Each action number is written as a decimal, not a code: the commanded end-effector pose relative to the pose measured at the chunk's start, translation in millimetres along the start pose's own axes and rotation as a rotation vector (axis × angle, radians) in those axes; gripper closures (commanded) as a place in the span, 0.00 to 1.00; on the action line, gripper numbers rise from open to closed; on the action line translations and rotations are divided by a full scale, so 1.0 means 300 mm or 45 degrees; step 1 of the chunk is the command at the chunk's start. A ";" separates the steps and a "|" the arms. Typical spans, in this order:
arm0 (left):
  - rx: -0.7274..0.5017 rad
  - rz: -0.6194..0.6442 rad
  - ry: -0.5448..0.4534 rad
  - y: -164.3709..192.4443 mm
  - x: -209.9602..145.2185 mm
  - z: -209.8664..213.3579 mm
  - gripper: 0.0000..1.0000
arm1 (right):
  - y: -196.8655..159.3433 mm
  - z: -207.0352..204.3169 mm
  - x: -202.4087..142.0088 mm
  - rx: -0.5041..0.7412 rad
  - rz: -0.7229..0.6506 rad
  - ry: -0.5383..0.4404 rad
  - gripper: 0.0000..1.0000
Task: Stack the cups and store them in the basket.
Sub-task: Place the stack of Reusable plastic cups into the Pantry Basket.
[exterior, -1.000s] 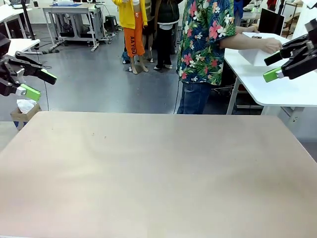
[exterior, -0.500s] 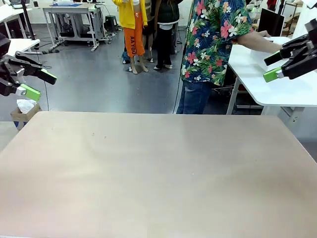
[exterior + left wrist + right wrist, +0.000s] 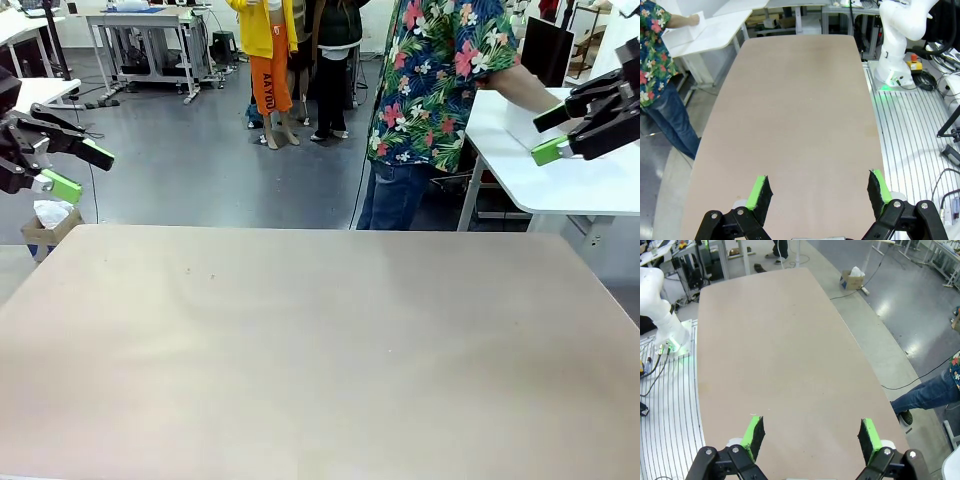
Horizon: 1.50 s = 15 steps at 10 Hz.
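Turning farther toward the white side table [image 3: 590,185], one person [image 3: 440,90] reaches for a white box [image 3: 690,35] there, while two grippers, left [image 3: 78,170] and right [image 3: 548,135], hang wide open and empty at the tan table's [image 3: 320,350] ends.

Person [image 3: 438,90] in floral shirt has shifted toward 3 o'clock — torso leaning further over the white side desk [image 3: 560,170]; the hand and white box seen earlier now partly hidden behind the right arm's fingers [image 3: 548,150].

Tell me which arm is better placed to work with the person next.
Right, probably. The person stands at the far right, reaching over the white side table by the right gripper. The left gripper hangs at the opposite edge. Both are open and empty.
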State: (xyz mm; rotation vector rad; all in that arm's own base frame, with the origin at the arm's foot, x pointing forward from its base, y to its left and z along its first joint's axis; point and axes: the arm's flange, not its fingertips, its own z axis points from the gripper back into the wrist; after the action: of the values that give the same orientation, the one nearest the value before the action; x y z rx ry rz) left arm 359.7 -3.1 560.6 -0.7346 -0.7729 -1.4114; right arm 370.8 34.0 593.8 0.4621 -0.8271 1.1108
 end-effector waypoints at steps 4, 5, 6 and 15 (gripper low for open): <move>-0.004 0.013 -0.020 0.000 0.011 0.004 0.00 | -0.005 -0.003 0.002 -0.001 0.006 -0.026 0.00; -0.004 0.013 -0.020 0.000 0.011 0.004 0.00 | -0.005 -0.003 0.002 -0.001 0.006 -0.026 0.00; -0.004 0.013 -0.020 0.000 0.011 0.004 0.00 | -0.005 -0.003 0.002 -0.001 0.006 -0.026 0.00; -0.004 0.013 -0.020 0.000 0.011 0.004 0.00 | -0.005 -0.003 0.002 -0.001 0.006 -0.026 0.00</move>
State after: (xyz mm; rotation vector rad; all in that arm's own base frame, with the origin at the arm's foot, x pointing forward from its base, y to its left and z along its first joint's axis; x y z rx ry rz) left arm 359.7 -3.1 560.6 -0.7346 -0.7729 -1.4115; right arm 370.8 34.0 593.8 0.4621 -0.8271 1.1108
